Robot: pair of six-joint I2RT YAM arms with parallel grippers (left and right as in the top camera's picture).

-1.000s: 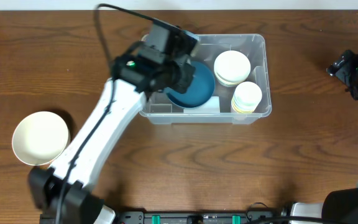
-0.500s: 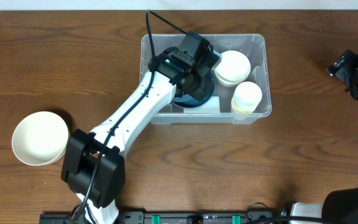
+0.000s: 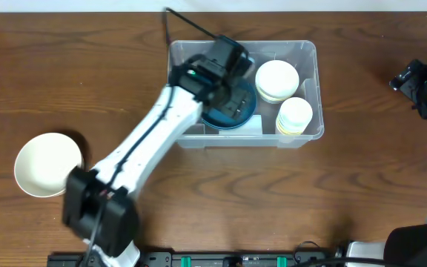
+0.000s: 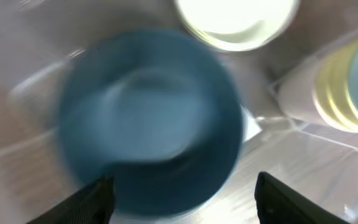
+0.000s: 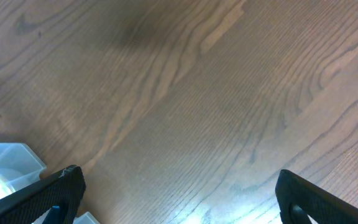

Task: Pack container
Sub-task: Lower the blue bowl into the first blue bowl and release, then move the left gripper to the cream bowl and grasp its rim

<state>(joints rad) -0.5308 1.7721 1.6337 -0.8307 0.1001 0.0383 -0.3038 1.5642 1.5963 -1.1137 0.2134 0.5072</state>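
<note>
The container (image 3: pixel 306 50), a large clear tub, stands at the back middle of the table. A blue bowl (image 3: pixel 232 121) lies in its left half. My left gripper (image 3: pixel 233 95) hovers just over that bowl. In the left wrist view the blue bowl (image 4: pixel 151 118) is blurred and fills about half the frame's width, and the left gripper (image 4: pixel 182 205) is open, its dark fingers (image 4: pixel 98 199) wide apart at the bowl's near side and not pinching it. My right gripper (image 5: pixel 179 199) is open above bare wood at the far right, with nothing between its fingers.
Inside the tub, a stack of cream bowls (image 3: pixel 276 80) and a stack of cups (image 3: pixel 295 115) fill the right half. A single cream bowl (image 3: pixel 48 164) sits on the table at the left. The right arm (image 3: pixel 425 85) stays by the right edge.
The left arm swung the blue bowl down into the tub's left half, then its jaws opened and let the bowl go. The right arm has not moved.
</note>
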